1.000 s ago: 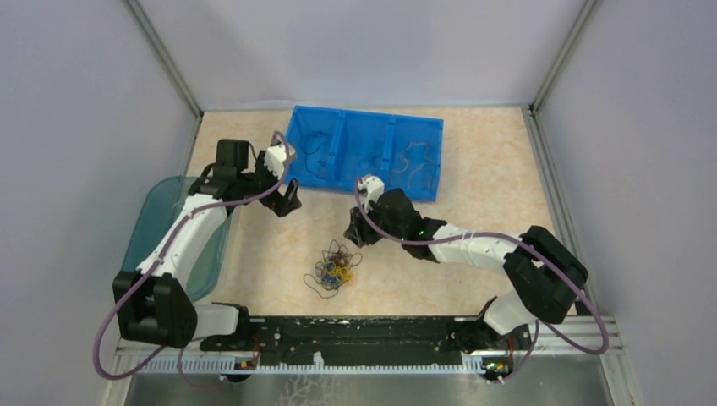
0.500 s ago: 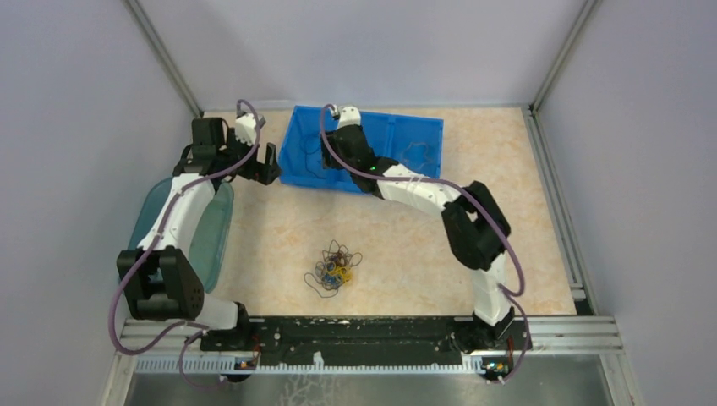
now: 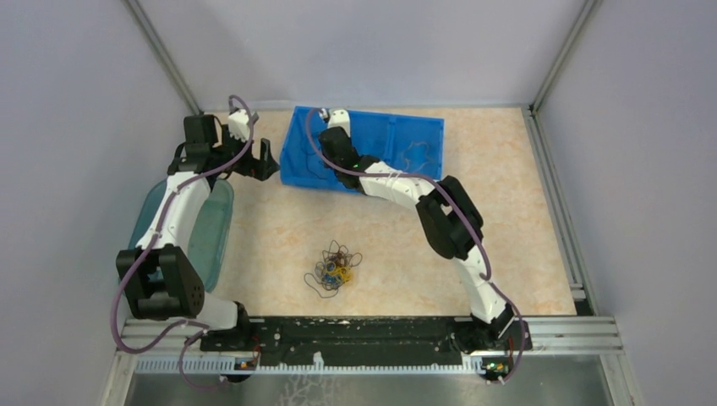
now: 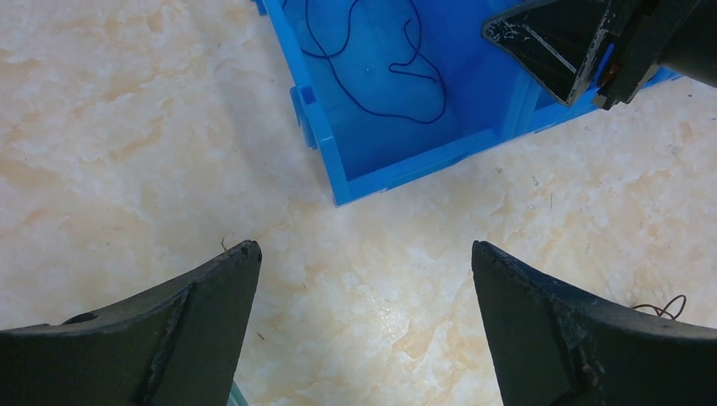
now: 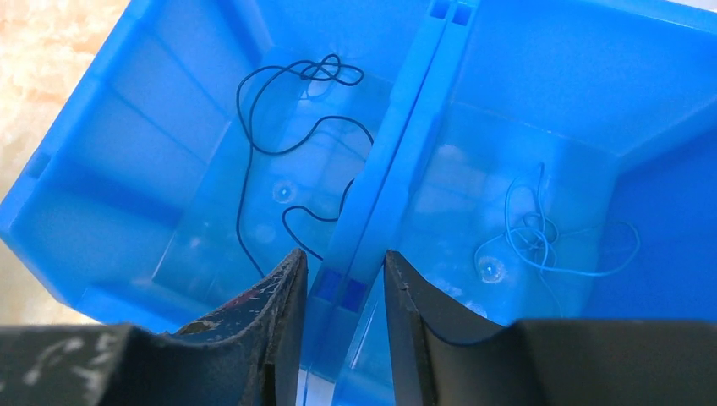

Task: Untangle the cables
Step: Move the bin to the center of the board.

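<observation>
A tangle of thin black, blue and yellow-orange cables (image 3: 334,269) lies on the table in front of the blue bin (image 3: 423,123). Single cables lie in the bin: a black one (image 5: 254,144) in the left compartment, a light blue one (image 5: 533,237) in the middle, a pale one (image 3: 414,156) on the right. My right gripper (image 5: 344,254) stands over the bin (image 5: 110,152), its jaws closed narrowly on the divider (image 5: 397,161) between left and middle compartments; it also shows from above (image 3: 331,161). My left gripper (image 4: 363,245) is wide open and empty over bare table by the bin's near left corner (image 4: 338,194).
A translucent teal tray (image 3: 207,228) sits at the table's left edge beside the left arm. A thin loose loop of cable (image 4: 664,306) lies on the table right of my left gripper. Grey walls close in the left, far and right sides.
My right arm swung from just behind the tangle up to the bin's left divider. My left gripper moved farther back and left, to beside the bin's left end. The tangle has not moved.
</observation>
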Robot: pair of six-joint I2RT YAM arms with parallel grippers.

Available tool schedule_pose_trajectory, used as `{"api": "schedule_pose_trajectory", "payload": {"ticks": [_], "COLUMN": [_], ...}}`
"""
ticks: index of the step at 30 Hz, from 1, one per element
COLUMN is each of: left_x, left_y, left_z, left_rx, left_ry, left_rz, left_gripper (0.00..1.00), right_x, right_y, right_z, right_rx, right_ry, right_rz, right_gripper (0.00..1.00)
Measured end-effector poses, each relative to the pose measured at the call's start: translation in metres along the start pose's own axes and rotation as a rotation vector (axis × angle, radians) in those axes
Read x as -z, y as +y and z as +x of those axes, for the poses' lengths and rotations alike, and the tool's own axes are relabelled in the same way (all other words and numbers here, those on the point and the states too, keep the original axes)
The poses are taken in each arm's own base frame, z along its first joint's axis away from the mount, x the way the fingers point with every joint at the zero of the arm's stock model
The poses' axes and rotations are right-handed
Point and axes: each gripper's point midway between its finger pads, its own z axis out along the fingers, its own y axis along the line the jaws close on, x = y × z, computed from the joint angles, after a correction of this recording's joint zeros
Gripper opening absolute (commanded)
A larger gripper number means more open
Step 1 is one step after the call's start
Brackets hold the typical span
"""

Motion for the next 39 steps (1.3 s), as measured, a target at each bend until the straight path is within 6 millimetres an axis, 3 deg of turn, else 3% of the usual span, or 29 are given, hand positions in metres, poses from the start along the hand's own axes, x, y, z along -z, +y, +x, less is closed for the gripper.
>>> {"api": "schedule_pose_trajectory", "payload": {"ticks": [7,12,17,21,24,31,39], "left_x": [0.000,0.000,0.000,-0.002,-0.004,-0.016,-0.024], "left_y": [-0.002,-0.003,-0.005,-0.009,-0.013,-0.016,-0.028], "left_z": [-0.001,-0.001,-0.003,0.000,0.006,0.018,0.041], "left_rx": [0.001,-0.003,-0.004,-0.004,0.004,0.020,0.059], "left_ry": [-0.005,-0.008,-0.017,-0.023,-0.016,0.013,0.076], "left_rz": [0.014,0.024,0.038,0.061,0.084,0.135,0.222], "left_gripper": [1.00,1.00,1.00,1.00,1.00,0.96,0.82], "right_x": [0.012,0.049,0.092,0.119,0.133,0.144,0.135], "right_y": [-0.010,-0.027,-0.039,-0.032,-0.020,-0.007,0.003], "right_z": [0.006,0.024,0.045,0.059,0.067,0.072,0.067], "right_rx": [-0.063,-0.108,-0.136,-0.177,-0.210,-0.237,-0.255], "right_ry": [-0.019,-0.007,0.003,-0.002,-0.011,-0.020,0.003], "right_rz": [0.011,0.013,0.035,0.044,0.053,0.057,0.012], "right_gripper": [0.17,0.10,0.10,0.10,0.20,0.28,0.25]}}
